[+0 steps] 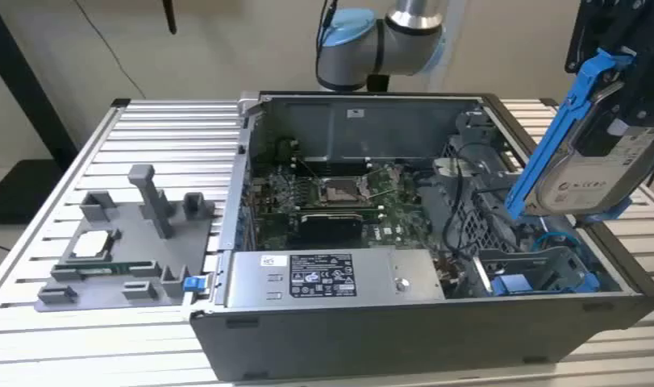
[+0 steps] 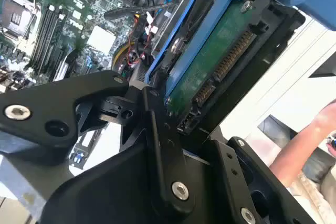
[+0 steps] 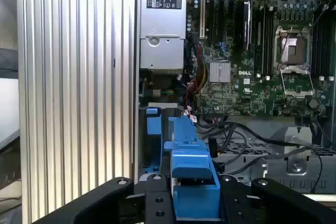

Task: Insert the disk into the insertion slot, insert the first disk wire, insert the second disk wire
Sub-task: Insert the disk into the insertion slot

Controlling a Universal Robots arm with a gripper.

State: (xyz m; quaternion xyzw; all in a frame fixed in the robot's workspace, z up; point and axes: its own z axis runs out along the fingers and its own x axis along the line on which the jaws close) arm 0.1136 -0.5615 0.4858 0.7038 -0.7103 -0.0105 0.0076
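One blue-framed silver-grey hard drive [image 1: 583, 179] hangs tilted, clamped in your black hand [image 2: 181, 124]; loose black cables [image 1: 454, 222] beside the grey sheet-metal bay [image 1: 533, 260] could snag it.

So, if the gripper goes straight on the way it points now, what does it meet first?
Probably the insertion slot below the held disk, though black cables lie near; depth is unclear.
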